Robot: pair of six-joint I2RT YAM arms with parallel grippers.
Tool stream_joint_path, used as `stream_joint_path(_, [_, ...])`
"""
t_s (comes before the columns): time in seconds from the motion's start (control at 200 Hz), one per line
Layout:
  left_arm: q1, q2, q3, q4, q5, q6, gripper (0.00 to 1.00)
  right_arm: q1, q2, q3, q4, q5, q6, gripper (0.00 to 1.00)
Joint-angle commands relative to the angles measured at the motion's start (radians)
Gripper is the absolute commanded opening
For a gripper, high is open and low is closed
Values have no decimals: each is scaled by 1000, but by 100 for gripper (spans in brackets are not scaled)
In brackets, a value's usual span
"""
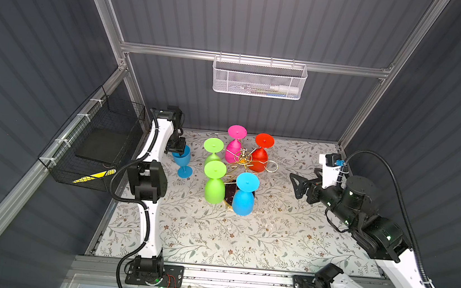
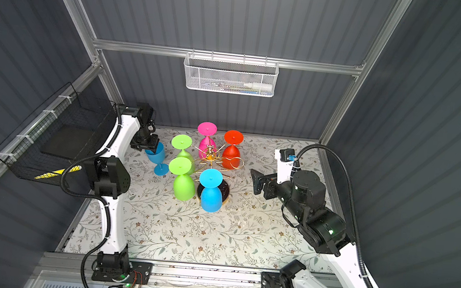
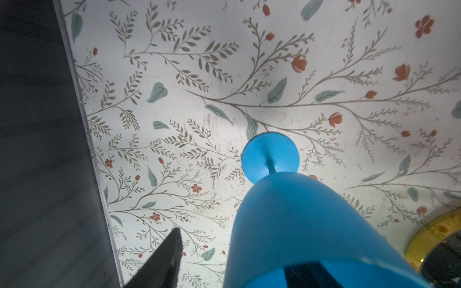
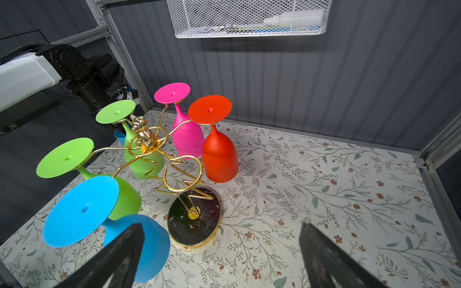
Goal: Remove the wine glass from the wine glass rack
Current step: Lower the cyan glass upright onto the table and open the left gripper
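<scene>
Since the left end effector stands with jaws apart astride the rim of the blue glass, which is upright on the surface left of centre in both top views and off the rack, a sideways withdrawal could topple it. Glass: smooth, matte, thin stem, small disc foot. Rack: thin gold wire. Right end effector: jaws wide, empty.

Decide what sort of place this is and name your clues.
Likely a robot test booth: two robot arms on a rail, grey panel walls in a metal frame, a glass rack set out.
</scene>
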Motion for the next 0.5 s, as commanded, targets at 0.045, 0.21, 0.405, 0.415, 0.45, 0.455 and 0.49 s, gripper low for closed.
stream_joint_path(0.045, [14,-115,-14,50,39,-6,70,-3,0,38,11,-23,20,98])
stream_joint_path(0.21, [15,-166,-21,68,86,-4,74,-5,17,52,9,-41,26,98])
stream_joint_path(0.405, [15,-274,-87,131,98,1,75,-4,38,77,-21,-43,34,96])
stream_joint_path(0.415, [15,-282,-92,138,95,1,75,-4,40,79,-24,-43,34,96])
stream_joint_path(0.45, [15,-305,-100,154,84,-3,75,-4,45,84,-32,-51,37,95])
stream_joint_path(0.455, [15,-309,-101,156,82,-3,75,-4,46,85,-32,-53,38,95])
stream_joint_path(0.49, [15,-335,-113,177,81,-5,75,-4,50,89,-35,-69,45,95])
